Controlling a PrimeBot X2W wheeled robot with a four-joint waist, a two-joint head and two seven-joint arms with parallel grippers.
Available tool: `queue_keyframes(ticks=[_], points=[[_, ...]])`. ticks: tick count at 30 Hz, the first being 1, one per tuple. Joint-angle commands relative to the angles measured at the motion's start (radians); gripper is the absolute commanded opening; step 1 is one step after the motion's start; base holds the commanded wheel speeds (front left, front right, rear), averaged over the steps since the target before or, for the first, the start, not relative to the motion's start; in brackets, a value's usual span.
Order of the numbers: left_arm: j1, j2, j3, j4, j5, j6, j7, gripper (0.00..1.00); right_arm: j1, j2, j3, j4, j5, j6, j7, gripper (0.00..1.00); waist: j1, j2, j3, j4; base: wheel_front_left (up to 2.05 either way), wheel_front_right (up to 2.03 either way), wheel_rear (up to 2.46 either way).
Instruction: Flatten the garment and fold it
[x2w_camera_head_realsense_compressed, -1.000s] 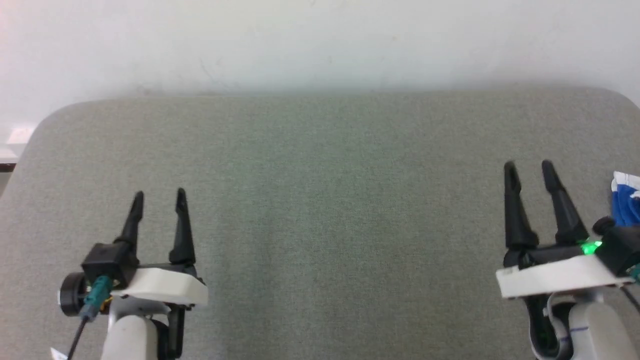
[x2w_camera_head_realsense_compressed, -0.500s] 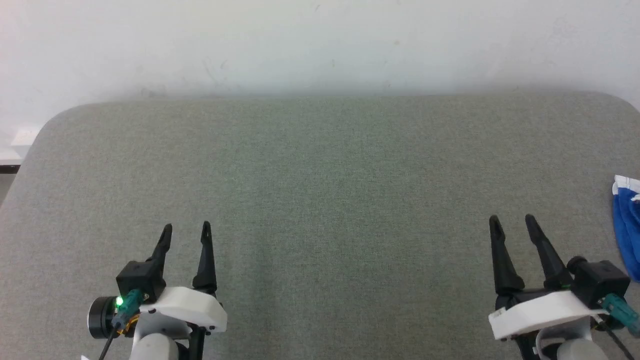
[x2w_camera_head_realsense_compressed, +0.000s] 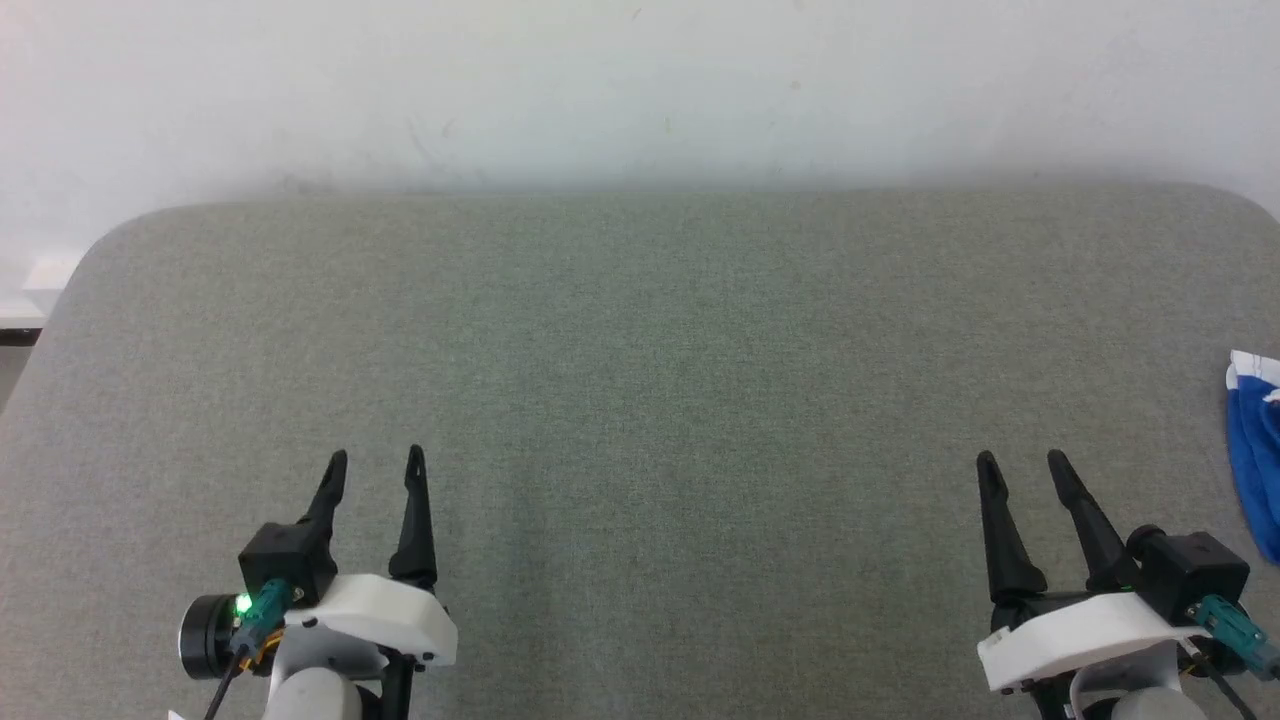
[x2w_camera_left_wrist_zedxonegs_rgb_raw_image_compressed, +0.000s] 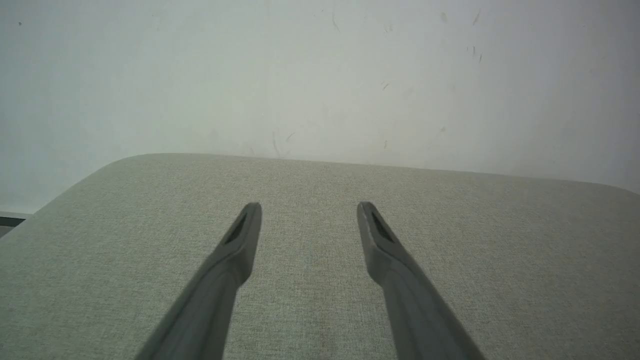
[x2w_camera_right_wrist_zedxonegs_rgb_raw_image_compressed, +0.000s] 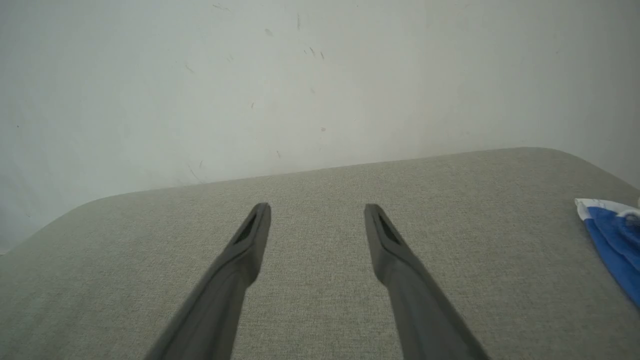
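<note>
Both grippers have drawn back toward the near edge of the desk (x2w_camera_head_realsense_compressed: 640, 330) since a second ago, the right gripper (x2w_camera_head_realsense_compressed: 1022, 457) farther than the left gripper (x2w_camera_head_realsense_compressed: 376, 455). Over the last half second they have hardly shifted. Each one's jaws stand released, wide apart, with nothing between them. A blue garment (x2w_camera_head_realsense_compressed: 1258, 450) with white trim lies bunched at the desk's right edge, cut off by the head view's border. It is near the right gripper but apart from it. In the right wrist view its white-edged corner rests on the grey cloth, off to the right of the jaws. The left wrist view looks across the grey cloth to a scuffed white wall (x2w_camera_left_wrist_zedxonegs_rgb_raw_image_compressed: 320, 75).
</note>
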Motion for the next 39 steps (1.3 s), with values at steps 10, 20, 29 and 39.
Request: queue_keyframes(ticks=[10,20,29,39], points=[[0.004,0.0,0.001,-0.011,0.004,0.001,0.01,0.0,0.001,0.0,-0.002,-0.007,-0.009,0.0,0.01,0.0,0.0,0.0,-0.001,-0.002,0.0,0.0,0.0],[0.014,-0.001,-0.001,-0.036,0.013,0.002,0.031,0.0,0.002,0.0,0.0,-0.024,-0.028,0.0,0.03,0.0,0.0,0.0,-0.002,-0.006,0.0,0.0,0.0],[0.022,-0.001,-0.002,-0.057,0.021,0.003,0.047,0.0,0.003,0.0,0.001,-0.037,-0.043,0.0,0.047,0.0,0.0,0.0,-0.004,-0.01,0.0,0.0,0.0],[0.032,-0.001,-0.004,-0.082,0.03,0.004,0.067,0.0,0.004,0.0,0.002,-0.054,-0.062,0.0,0.067,0.0,0.0,0.0,-0.005,-0.014,0.0,0.0,0.0]])
